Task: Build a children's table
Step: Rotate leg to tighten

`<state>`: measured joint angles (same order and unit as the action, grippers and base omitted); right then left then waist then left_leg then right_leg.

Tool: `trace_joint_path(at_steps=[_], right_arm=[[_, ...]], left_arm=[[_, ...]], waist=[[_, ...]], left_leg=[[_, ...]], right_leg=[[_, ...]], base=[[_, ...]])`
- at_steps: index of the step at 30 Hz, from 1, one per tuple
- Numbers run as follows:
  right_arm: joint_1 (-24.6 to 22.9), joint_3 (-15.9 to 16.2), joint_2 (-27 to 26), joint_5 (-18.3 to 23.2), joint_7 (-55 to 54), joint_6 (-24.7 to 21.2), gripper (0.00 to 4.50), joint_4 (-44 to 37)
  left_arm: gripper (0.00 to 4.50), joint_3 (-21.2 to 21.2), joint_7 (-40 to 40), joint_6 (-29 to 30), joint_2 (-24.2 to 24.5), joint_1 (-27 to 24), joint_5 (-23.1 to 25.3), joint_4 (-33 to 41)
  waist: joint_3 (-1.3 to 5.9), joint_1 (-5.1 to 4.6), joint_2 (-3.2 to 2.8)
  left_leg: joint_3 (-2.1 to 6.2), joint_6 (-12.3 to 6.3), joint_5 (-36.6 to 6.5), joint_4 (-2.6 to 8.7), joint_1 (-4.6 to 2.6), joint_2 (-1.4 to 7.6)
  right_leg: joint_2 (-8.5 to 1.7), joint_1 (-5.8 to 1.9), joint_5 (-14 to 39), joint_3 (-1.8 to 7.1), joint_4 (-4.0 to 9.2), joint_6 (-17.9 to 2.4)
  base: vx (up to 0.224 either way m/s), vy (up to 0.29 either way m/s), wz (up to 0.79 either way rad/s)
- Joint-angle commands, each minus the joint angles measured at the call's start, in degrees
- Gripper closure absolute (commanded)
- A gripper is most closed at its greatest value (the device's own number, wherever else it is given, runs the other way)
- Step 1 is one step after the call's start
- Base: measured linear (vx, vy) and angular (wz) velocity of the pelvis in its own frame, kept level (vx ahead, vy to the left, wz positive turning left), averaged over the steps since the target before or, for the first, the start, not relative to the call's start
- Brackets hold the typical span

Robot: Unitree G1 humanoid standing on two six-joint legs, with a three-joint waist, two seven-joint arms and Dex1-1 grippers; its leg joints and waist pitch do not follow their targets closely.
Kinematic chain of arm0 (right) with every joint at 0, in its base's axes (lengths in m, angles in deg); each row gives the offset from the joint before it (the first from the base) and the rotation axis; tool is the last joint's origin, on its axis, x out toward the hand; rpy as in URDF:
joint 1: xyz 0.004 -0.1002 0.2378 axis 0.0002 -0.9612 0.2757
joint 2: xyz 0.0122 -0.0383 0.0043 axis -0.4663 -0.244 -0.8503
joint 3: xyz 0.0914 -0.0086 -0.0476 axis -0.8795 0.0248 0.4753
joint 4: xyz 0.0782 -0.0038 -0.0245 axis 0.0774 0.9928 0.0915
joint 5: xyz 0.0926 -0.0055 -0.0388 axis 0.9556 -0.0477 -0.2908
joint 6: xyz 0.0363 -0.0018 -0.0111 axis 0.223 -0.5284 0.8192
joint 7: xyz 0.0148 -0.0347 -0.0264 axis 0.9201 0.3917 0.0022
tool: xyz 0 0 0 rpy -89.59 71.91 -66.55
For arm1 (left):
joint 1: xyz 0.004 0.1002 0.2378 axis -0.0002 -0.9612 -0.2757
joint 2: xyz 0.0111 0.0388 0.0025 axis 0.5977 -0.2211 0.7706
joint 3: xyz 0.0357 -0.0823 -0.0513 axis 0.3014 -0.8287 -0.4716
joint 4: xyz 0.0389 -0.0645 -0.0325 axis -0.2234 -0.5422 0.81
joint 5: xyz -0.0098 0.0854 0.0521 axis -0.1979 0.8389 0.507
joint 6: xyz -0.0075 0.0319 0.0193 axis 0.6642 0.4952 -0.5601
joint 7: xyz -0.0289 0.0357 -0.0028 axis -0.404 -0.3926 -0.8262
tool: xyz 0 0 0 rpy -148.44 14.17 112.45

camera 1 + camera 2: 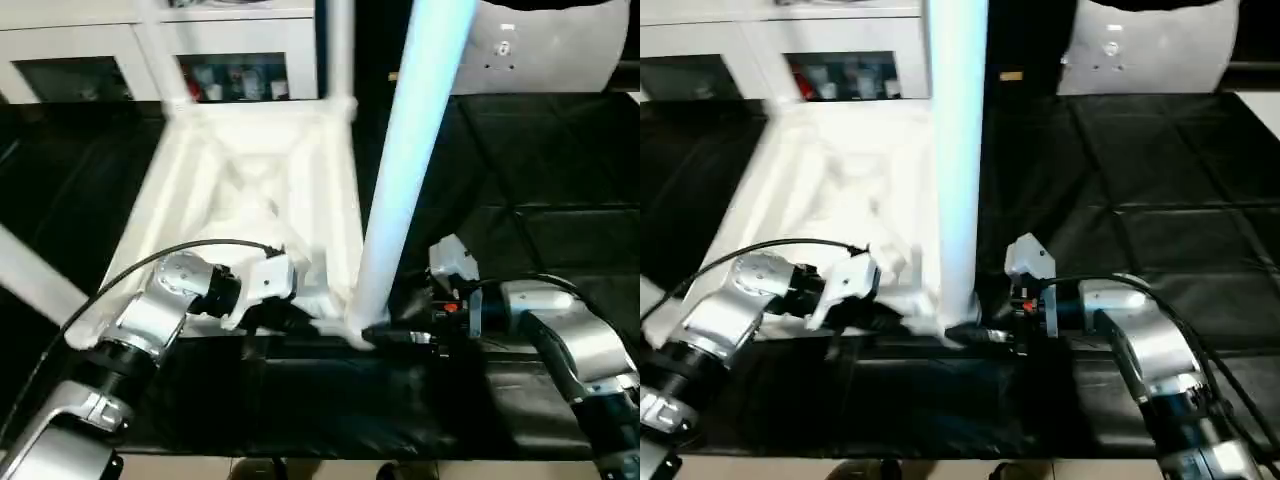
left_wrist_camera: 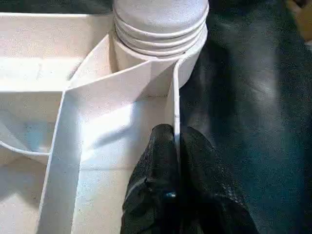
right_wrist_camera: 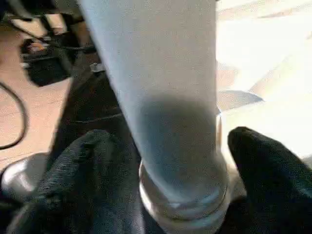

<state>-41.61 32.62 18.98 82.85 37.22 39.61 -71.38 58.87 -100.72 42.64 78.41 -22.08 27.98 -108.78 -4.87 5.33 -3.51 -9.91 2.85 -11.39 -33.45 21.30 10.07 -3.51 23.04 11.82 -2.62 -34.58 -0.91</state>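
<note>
**Rim pinned, leg stood in its socket**

The right gripper (image 3: 161, 161) sits nearest, its two black fingers (image 3: 263, 170) spread to either side of the base of a table leg (image 1: 415, 150), with a gap showing on each side; they look released rather than gripping. The leg rises upright between them, its foot seated in the corner socket (image 1: 350, 325) of the upturned table top (image 1: 250, 190), which lies on the black mat (image 1: 520, 180). Judging by the ridges showing at its base, it seems only partly threaded in.

The left gripper (image 2: 176, 161) is clenched on the top's raised rim (image 2: 174, 97), one finger (image 2: 156, 161) inside the wall, one outside, just short of the socket. That pinch probably steadies the top while the leg is worked.
</note>
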Motion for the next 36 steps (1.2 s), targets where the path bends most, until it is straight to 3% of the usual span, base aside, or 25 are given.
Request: trace_joint_path(at_steps=[1,8,14,20,24,28,32,33,36], right_arm=[[1.7,0.8,0.2,1.4,2.6,-1.2,0.75,1.3],[4.2,3.5,0.7,2.2,7.3,-5.3,1.36,3.3],[5.9,4.2,0.1,1.8,7.8,-5.9,1.91,5.7],[6.4,4.2,-0.7,2.9,8.0,-8.1,2.11,5.2],[5.6,3.9,-0.9,3.7,7.1,-9.7,2.15,3.4],[2.2,2.2,-3.7,3.0,-1.4,-9.2,2.17,-1.2],[-1.8,0.7,-10.2,-0.7,-15.3,-8.6,2.25,-3.8],[-2.5,0.4,-11.7,-1.2,-18.0,-8.8,2.26,-4.1],[-4.2,0.5,-15.6,-2.8,-24.1,-8.8,2.28,-5.4]], left_arm=[[4.5,3.9,-5.7,-2.1,0.2,0.7,0.3,0.0],[4.5,5.0,-7.7,-5.8,-0.1,2.2,1.2,-3.0],[4.5,5.2,-8.2,-7.1,-0.2,2.9,1.7,-4.6],[4.5,5.0,-7.8,-6.9,-0.2,3.0,1.6,-5.3],[4.5,3.8,-5.6,-4.6,-0.5,2.1,0.9,-3.9],[4.5,0.9,2.9,3.3,-1.3,-0.6,1.0,0.8],[4.5,-1.2,10.9,13.4,-4.4,-4.6,0.1,8.7],[4.5,-1.6,13.0,15.6,-5.5,-5.2,0.3,10.1],[4.5,-2.2,19.1,20.6,-9.3,-6.2,1.4,12.9]], waist=[[3.68,-0.38,0.56],[3.5,-0.26,0.5],[3.67,-0.28,0.6],[3.5,-0.36,0.63],[3.58,-0.31,0.61],[3.53,-0.37,0.47],[3.08,-1.1,0.49],[2.79,-1.81,0.6],[2.81,-3.24,0.5]], left_leg=[[0.73,-7.52,-2.9,3.15,-0.64,3.43],[0.75,-4.95,-6.8,3.38,-0.7,3.4],[0.73,-4.86,-5.3,3.19,-0.54,3.29],[0.75,-3.88,-7.4,3.43,-0.67,3.32],[0.77,-3.61,-6.9,3.44,-0.69,3.37],[0.82,-3.15,-7.1,3.58,-0.6,3.49],[1.03,-1.52,-9.5,4.13,-0.47,3.32],[1.21,-0.99,-10.6,4.41,-0.02,2.97],[1.2,-0.53,-11.8,4.35,-0.46,2.84]], right_leg=[[-4.71,-3.11,-1.5,2.58,2.73,-17.4],[-4.86,-3.12,4.0,2.68,3.18,-16.8],[-4.85,-3.16,1.6,2.66,2.94,-16.9],[-4.89,-3.12,6.3,2.72,3.42,-16.1],[-4.86,-3.15,6.0,2.77,3.34,-16.1],[-4.92,-3.16,5.9,2.82,3.32,-15.9],[-4.96,-2.97,13.4,2.88,4.0,-13.9],[-4.79,-3.07,16.8,2.68,4.27,-12.7],[-4.72,-2.8,20.4,2.91,4.96,-11.3]], base=[[0.0,0.0,0.0],[0.0,0.0,0.0],[0.0,0.0,0.0],[0.0,0.0,0.0],[0.0,0.0,0.0],[0.0,0.0,0.0],[0.0,0.0,0.0],[0.0,0.0,0.0],[0.0,0.0,0.0]])
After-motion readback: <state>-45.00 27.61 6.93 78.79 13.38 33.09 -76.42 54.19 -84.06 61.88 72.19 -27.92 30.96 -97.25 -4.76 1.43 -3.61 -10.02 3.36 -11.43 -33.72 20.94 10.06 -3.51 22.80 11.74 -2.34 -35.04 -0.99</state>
